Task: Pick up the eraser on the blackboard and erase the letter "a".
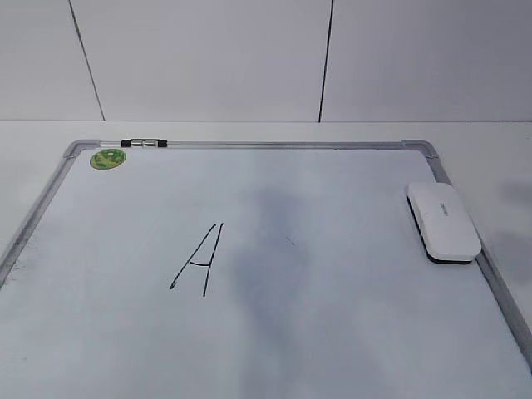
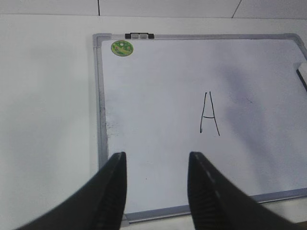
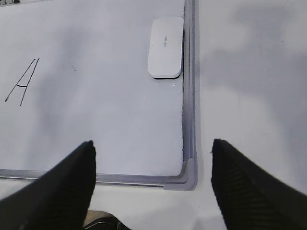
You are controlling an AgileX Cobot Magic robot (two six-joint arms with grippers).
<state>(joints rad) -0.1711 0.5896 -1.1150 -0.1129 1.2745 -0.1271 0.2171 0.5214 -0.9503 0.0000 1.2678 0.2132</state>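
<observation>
Eraser (image 1: pixel 443 221) lies flat on the blackboard (image 1: pixel 349 332), at the far right, its long side just beside the right frame rail, white shell up and dark felt edge showing along its near end. Only a tall capital "A" (image 1: pixel 198 259) is visible on the board, left of centre; a faint grey smudge (image 1: pixel 270 249) lies to its right, and no lowercase letter can be made out. A round green sticker (image 1: pixel 108 158) sits in the far left corner, next to a small clip (image 1: pixel 143 145) on the far rail. Left gripper (image 2: pixel 157 165) hangs above the near left part of the board, jaws parted and empty. Right gripper (image 3: pixel 152 155) hangs above the near right corner, jaws spread wide, holding nothing, well apart from the eraser
</observation>
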